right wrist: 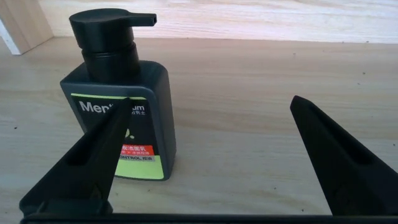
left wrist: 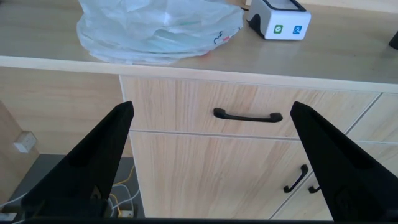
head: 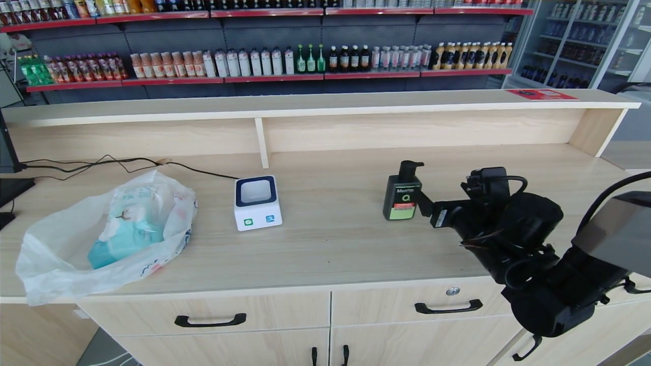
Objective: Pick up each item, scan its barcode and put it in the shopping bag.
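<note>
The pump bottle [head: 403, 195] stands upright on the worktop [head: 330, 239], the right hand [right wrist: 211, 102] spread just beside it. The left hand [left wrist: 211, 107], also spread, faces the drawers [left wrist: 186, 102] below the shopping bag [left wrist: 155, 28].

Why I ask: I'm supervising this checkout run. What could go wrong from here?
1. The open right hand is off-centre to the upright pump bottle; one finger may tip it over on closing.
2. The shopping bag lies slumped on the counter, already holding a package, so the bottle could miss its mouth.
</note>
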